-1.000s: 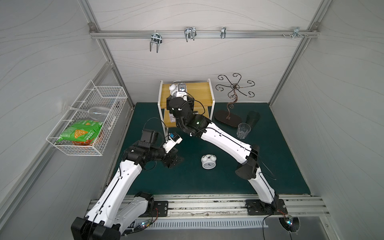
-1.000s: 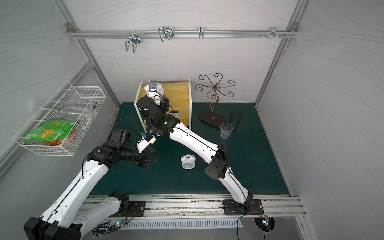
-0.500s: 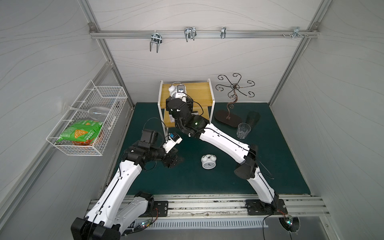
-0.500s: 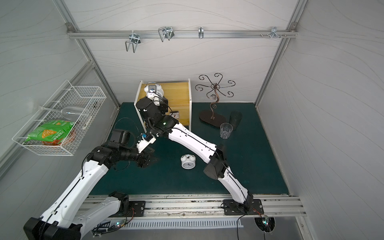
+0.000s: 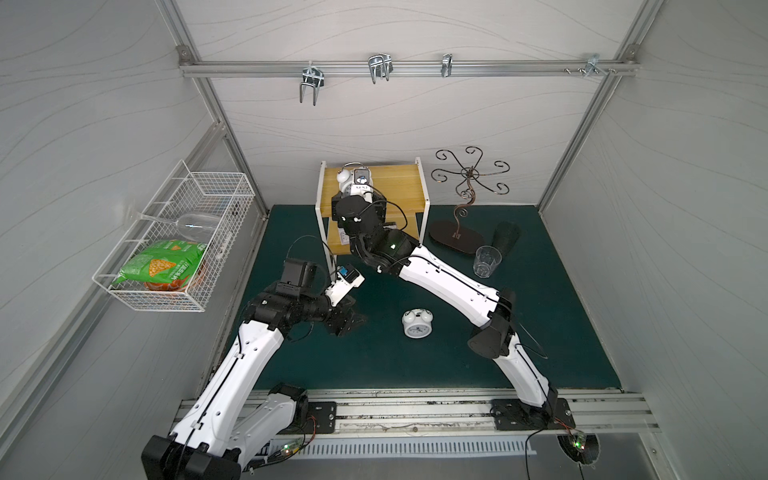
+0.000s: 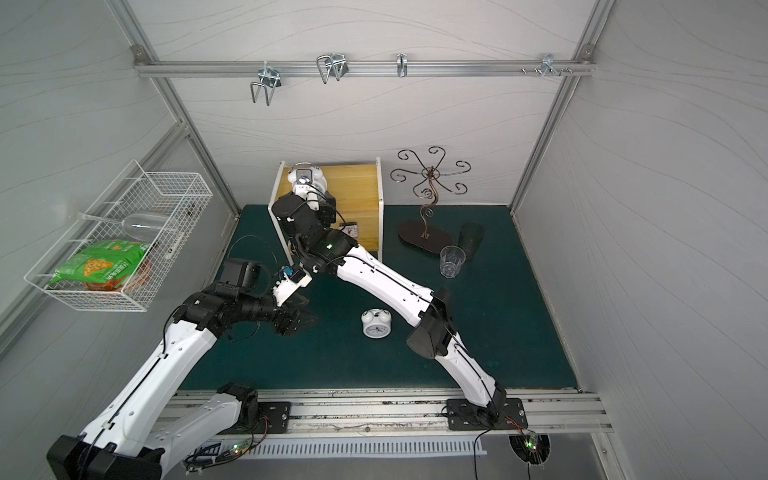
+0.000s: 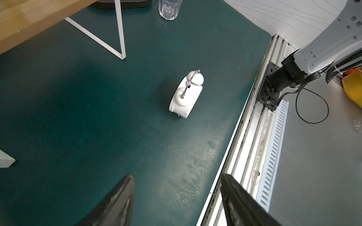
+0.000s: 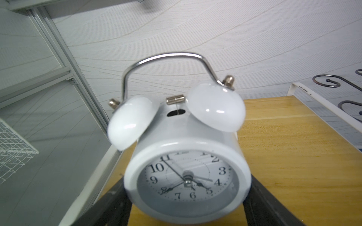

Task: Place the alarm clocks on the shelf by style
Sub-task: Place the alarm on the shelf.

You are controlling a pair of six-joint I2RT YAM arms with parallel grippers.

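The right end effector [image 8: 188, 187] appears clamped on 1 twin-bell alarm clock [image 8: 186, 152], upright on the upper board of the shelf [image 8: 293, 148], likely the round-clock tier. The left end effector [image 7: 176, 182] hangs open and empty, aimed at the 2nd twin-bell clock [image 7: 186, 94] on the green surface [image 7: 78, 117], probably to pair them.

Two round white twin-bell clocks showed in both top views: an upper clock [image 5: 354, 183] at the top board and a desk clock [image 5: 417, 325]. One small square clock [image 6: 351, 228] sat on the lower board. There was one shelf [image 5: 399, 178], one wire basket [image 5: 208, 195] holding one wine glass [image 5: 195, 224] and one green snack bag [image 5: 162, 266], one clear tumbler [image 5: 487, 261], one dark cup [image 5: 506, 236], one scrolled metal stand [image 5: 457, 241], and four metal hooks [image 5: 309, 83] on one rail [image 5: 519, 70].
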